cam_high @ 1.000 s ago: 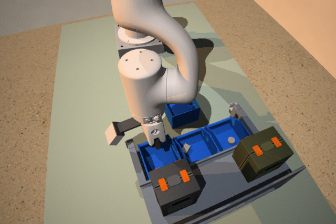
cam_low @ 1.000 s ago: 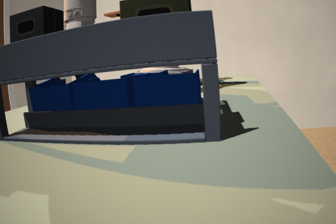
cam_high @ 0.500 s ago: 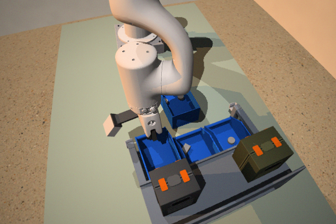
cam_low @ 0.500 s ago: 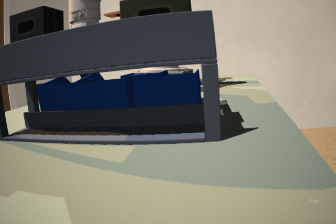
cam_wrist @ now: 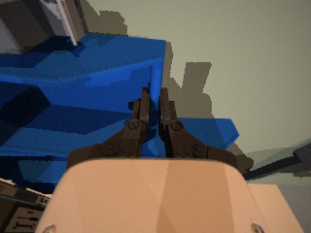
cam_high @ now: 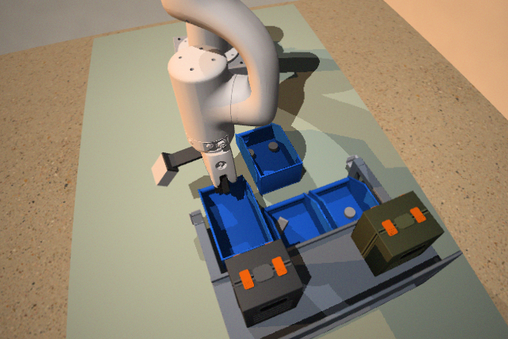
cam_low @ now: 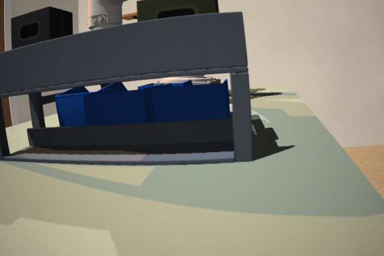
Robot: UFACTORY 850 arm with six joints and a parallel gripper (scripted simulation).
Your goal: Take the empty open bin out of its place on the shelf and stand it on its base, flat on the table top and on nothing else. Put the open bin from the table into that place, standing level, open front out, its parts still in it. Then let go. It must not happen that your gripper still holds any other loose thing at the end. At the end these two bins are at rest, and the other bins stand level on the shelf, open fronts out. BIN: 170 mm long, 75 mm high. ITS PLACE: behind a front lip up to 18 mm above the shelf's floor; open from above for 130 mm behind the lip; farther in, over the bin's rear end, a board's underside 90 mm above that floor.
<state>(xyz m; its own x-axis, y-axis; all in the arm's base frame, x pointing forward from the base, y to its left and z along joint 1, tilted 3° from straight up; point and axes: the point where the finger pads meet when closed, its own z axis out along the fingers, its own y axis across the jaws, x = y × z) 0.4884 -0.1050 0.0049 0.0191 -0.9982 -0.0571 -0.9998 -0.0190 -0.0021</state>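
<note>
The pincer [cam_high: 224,188] [cam_wrist: 154,98] is pinching the front wall of the empty bin [cam_high: 237,220] [cam_wrist: 112,92], which hangs below it and reaches behind it toward the shelf [cam_high: 207,244] [cam_low: 242,117], so better draw it outward slowly, level, until its rear end passes the lip.

An empty blue bin [cam_high: 242,224] [cam_wrist: 155,75] is jutting from the shelf row, its edge resting between closed gripper fingers. A matching bin [cam_high: 279,181] is standing upright on the table, holding round grey parts.

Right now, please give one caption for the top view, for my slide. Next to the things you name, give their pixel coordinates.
Gripper [cam_high: 224,188] [cam_wrist: 154,98] pinches the empty bin's [cam_high: 236,220] front wall, boxes [cam_high: 262,272] [cam_high: 404,220] [cam_low: 176,6] in the foreground.
</note>
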